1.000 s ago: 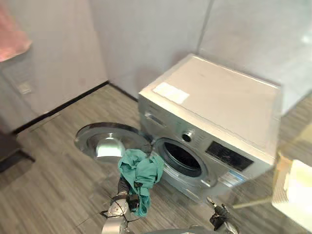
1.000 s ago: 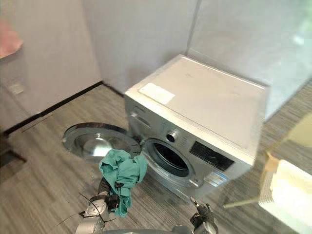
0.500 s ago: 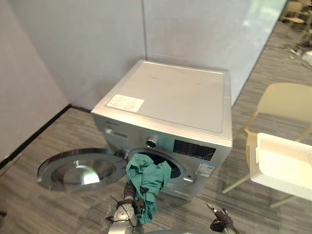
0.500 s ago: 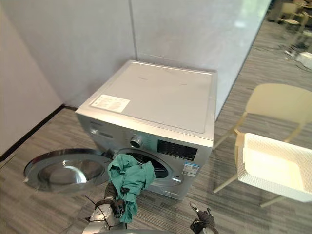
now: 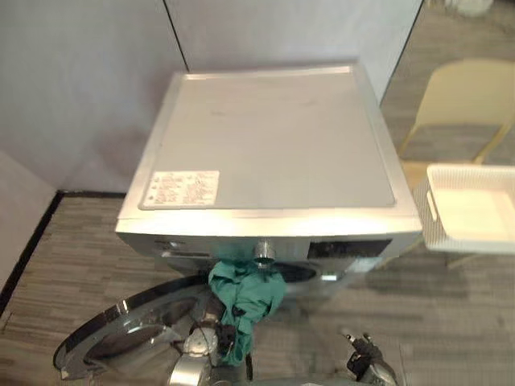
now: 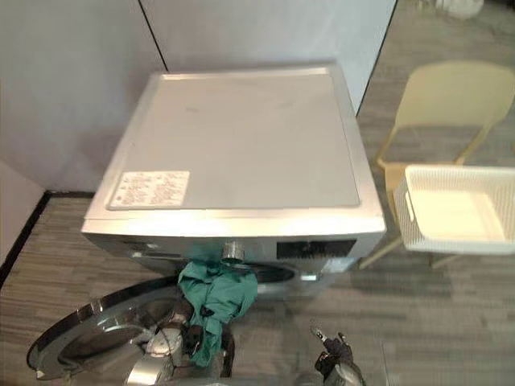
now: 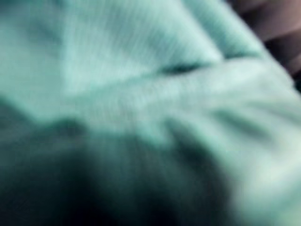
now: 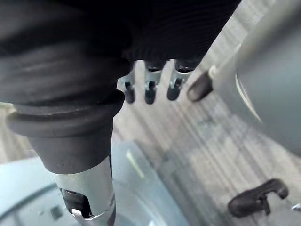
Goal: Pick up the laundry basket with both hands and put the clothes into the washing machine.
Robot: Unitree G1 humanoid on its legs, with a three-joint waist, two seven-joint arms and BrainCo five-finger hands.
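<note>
Clothes [image 5: 244,294], a teal bunch, drape over the left hand [image 5: 201,344] at the washer [image 5: 265,137] mouth, hiding its fingers. Empty basket [image 5: 424,222] sits well right, on a chair [image 5: 475,88]. Right hand [image 5: 363,363] hangs, fingers slack.

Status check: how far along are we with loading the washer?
Done: the washing machine door is open, and the laundry basket sits on the chair with no clothes showing in it. In hand: the left hand grips a teal garment at the drum opening; the right hand hangs open, empty. Left: push the garment inside and let go.
</note>
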